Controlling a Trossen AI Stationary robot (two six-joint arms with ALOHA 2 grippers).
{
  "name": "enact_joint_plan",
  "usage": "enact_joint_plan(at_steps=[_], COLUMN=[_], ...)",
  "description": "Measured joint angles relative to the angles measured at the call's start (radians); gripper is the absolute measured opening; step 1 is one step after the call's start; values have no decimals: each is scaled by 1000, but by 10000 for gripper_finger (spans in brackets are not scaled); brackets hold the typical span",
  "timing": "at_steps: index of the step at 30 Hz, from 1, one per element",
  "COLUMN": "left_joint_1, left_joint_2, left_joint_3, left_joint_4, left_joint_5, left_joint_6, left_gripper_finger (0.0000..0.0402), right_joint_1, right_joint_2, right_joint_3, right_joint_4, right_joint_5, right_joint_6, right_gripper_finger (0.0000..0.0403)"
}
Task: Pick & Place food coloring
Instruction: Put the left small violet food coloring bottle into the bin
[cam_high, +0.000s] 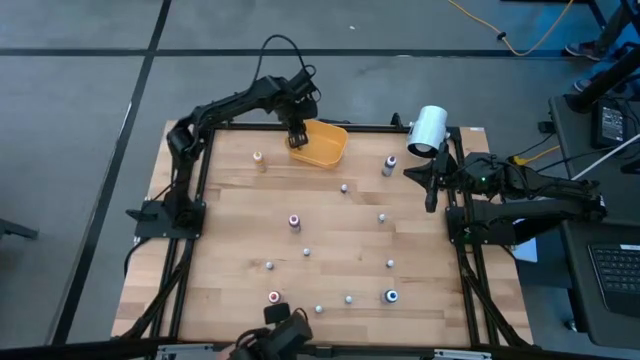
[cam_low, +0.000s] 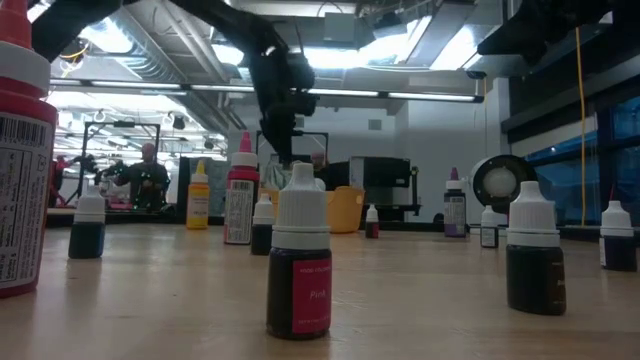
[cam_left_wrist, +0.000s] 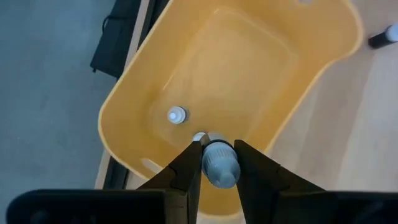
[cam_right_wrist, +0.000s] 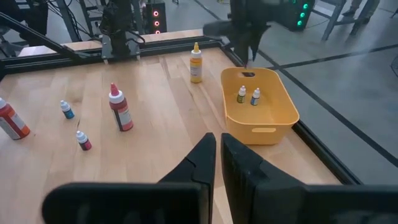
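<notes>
An orange bowl (cam_high: 322, 146) stands at the table's far edge, and my left gripper (cam_high: 297, 138) hangs over its left end, shut on a tiny grey-capped food coloring bottle (cam_left_wrist: 219, 165). A white-capped bottle (cam_left_wrist: 177, 115) stands upright in the bowl, and the right wrist view shows two bottles (cam_right_wrist: 241, 94) (cam_right_wrist: 255, 95) inside it. Several more tiny bottles stand scattered on the wooden table (cam_high: 240, 240). My right gripper (cam_right_wrist: 218, 149) waits shut at the table's right edge, touching nothing. My left gripper pinches the bottle's grey cap (cam_left_wrist: 217, 155) between its two fingers (cam_left_wrist: 186, 165), one on each side. The fingers come from above, pointing steeply down. The bottle is lifted clear above the inside of the orange bowl (cam_left_wrist: 261, 74); its body is hidden below the cap.
A yellow bottle (cam_high: 259, 159) stands left of the bowl and a taller bottle (cam_high: 388, 165) to its right, near a big white cylinder (cam_high: 428, 130). Small bottles (cam_high: 294, 221) (cam_high: 391, 296) (cam_high: 274, 296) dot the middle and the near side. A black frame (cam_high: 200, 180) borders the table.
</notes>
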Motion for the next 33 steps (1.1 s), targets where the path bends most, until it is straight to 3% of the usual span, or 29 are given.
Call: enact_joint_plan(at_steps=[33], left_joint_1=[-17], left_joint_2=[188], left_joint_3=[-8], left_joint_4=[121], left_joint_5=[13], left_joint_6=[19], left_gripper_finger=[79], right_joint_1=[0], right_joint_2=[0], right_joint_3=[0], right_joint_4=[-20], right_joint_5=[0], right_joint_6=[-6], right_gripper_finger=[30])
